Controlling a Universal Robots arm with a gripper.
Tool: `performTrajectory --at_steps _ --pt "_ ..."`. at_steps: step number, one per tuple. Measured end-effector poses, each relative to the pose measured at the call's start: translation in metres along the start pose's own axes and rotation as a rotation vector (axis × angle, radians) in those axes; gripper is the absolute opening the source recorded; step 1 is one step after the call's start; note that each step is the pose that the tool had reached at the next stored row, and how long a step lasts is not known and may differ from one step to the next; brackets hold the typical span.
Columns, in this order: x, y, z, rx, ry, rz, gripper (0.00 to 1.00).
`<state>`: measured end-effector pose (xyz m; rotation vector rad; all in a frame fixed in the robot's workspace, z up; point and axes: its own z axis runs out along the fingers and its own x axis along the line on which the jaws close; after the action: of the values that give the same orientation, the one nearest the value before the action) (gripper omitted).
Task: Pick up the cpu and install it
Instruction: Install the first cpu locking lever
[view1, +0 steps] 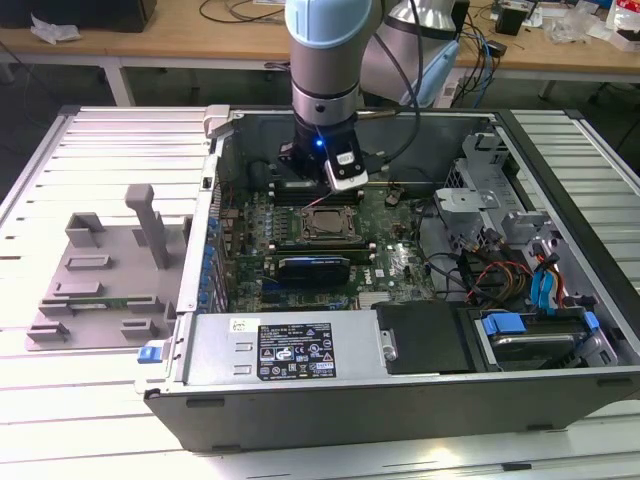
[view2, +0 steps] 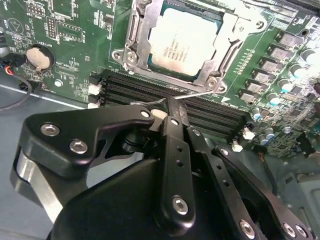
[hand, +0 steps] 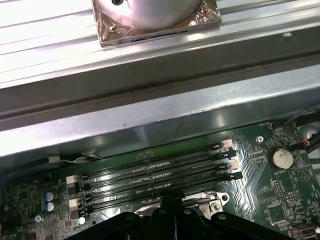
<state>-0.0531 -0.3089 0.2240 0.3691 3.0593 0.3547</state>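
My tool (view2: 170, 106) is pinched narrow with nothing between its tips, hanging just over the memory slots (view2: 125, 85) beside the socket, close to its thin latch wire (view2: 202, 93). The cpu (view2: 186, 42) lies flat inside the socket's metal frame (view2: 142, 35), so I judge there is nothing left to carry. The arm (view1: 325, 60) drops straight down into the open case (view1: 400, 410), wrist vertical.

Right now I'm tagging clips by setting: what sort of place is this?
Probably a robotics or electronics lab: an open computer case lies on a slatted metal table, its motherboard bare with the cpu in the socket, and cable-strewn workbenches stand behind.
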Motion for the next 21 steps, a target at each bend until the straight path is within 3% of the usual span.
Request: performTrajectory --at_steps 7,8,10,15,21 --pt "-0.0030 0.0011 0.0018 0.0003 -0.0042 0.017 0.11" --pt "-0.0034 0.0011 0.0023 0.0005 -0.0062 0.025 0.11" --pt "-0.0035 0.0009 0.0036 0.0014 -0.0171 0.071 0.11" --pt "-0.0025 0.0048 0.0056 0.0015 -0.0233 0.097 0.11" --pt "-0.0023 0.0043 0.0110 0.0123 -0.0311 0.117 0.11"
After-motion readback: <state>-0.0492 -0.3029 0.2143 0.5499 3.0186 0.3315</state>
